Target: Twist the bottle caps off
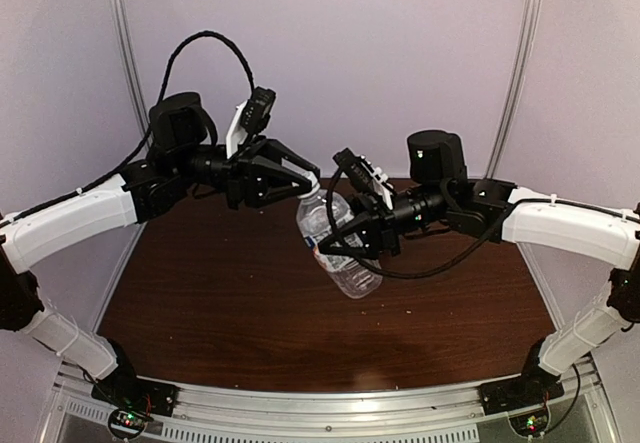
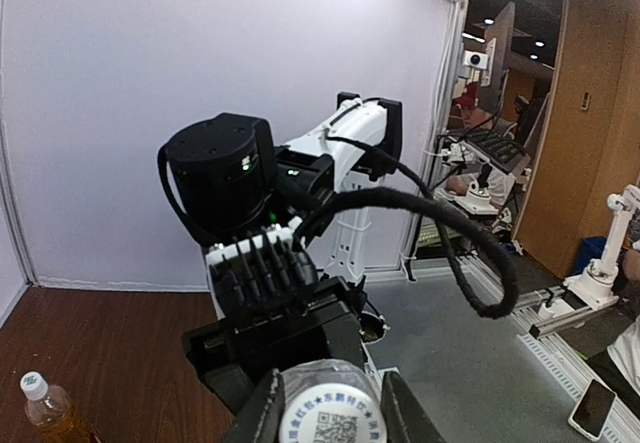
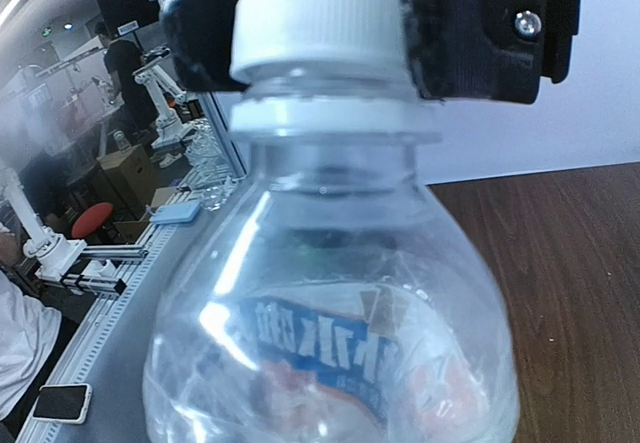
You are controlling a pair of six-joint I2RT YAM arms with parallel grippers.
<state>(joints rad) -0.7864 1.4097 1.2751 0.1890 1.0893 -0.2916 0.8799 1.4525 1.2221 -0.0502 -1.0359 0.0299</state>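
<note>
I see my left gripper (image 1: 308,184) clamped on the white cap (image 3: 315,18) of the clear bottle (image 1: 355,275), whose body my right gripper (image 1: 341,243) grips.

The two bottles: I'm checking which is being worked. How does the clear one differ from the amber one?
The clear bottle hangs tilted in the right claw; the amber bottle sits apart, ungripped. The left claw pinches the clear bottle's cap; the amber bottle's cap is untouched. Both wear white caps.

White arms (image 1: 70,225), black joints (image 1: 180,118), black left gripper (image 1: 309,179), seemingly braided cable (image 1: 205,35).
</note>
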